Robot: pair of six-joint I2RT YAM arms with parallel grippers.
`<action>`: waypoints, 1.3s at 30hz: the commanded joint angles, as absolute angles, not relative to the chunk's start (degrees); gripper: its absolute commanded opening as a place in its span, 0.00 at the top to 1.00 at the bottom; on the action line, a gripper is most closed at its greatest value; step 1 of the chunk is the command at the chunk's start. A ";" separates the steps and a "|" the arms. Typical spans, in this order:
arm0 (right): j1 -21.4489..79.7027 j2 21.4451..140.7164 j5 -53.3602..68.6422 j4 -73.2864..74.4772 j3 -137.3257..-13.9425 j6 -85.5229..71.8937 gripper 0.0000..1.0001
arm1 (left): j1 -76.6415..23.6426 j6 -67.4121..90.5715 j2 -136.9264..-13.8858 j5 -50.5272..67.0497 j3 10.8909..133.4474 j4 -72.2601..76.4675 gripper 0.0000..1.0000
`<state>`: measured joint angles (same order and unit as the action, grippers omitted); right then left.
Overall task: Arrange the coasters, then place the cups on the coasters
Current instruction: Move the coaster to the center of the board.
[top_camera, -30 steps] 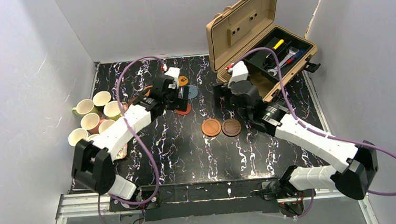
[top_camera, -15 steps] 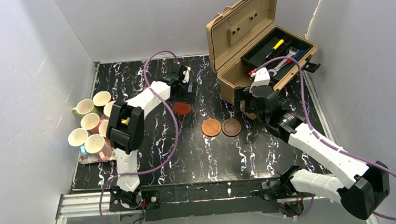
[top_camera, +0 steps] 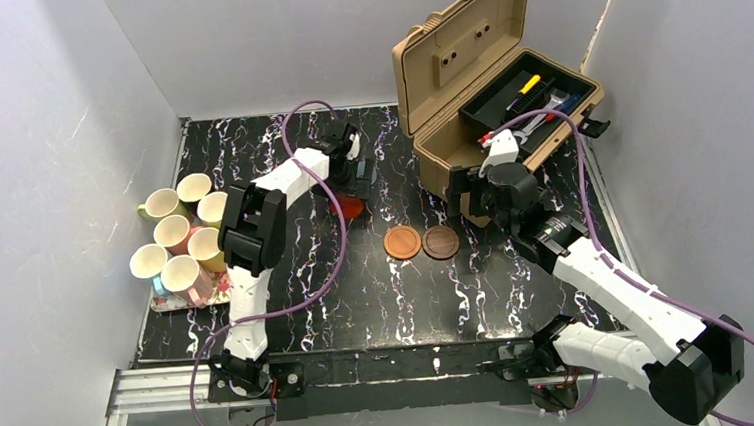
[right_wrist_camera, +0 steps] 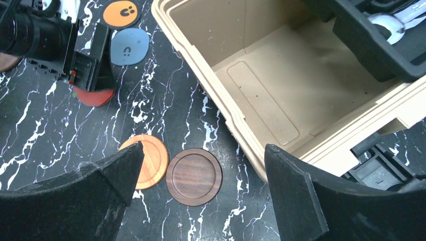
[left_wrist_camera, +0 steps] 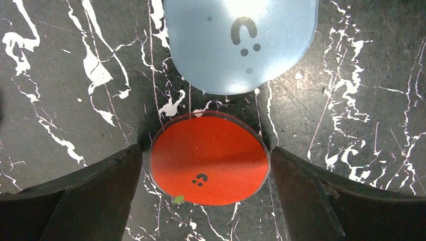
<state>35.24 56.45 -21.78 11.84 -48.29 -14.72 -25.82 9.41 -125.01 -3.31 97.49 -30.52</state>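
My left gripper is open and points down at a slant, its jaws on either side of a red coaster lying flat on the table. A grey-blue coaster lies just beyond it. In the top view the left gripper stands over the red coaster. An orange-brown coaster and a dark brown coaster lie side by side mid-table. My right gripper is open beside the toolbox and holds nothing. An orange coaster with a dark mark lies farther back. Several cups stand clustered at the left.
An open tan toolbox with tools in a black tray stands at the back right, close to my right gripper. The cups stand on a floral tray by the left wall. White walls close in the black marbled table.
The left arm's elbow has swung up and its gripper has settled over the red coaster. The right arm has drawn back to the right, away from the two wooden coasters.
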 commanded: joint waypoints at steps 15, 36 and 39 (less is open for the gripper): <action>34.56 57.12 -17.76 8.89 -47.46 -16.08 0.01 | -25.98 6.58 -127.17 -1.85 96.25 -33.44 0.06; 34.24 56.48 -17.49 9.22 -46.34 -16.71 0.01 | -27.74 6.88 -126.18 -4.94 91.48 -36.51 0.10; 34.21 56.48 -17.40 9.00 -46.08 -17.04 0.01 | -27.73 7.82 -124.64 -5.05 88.99 -37.26 0.10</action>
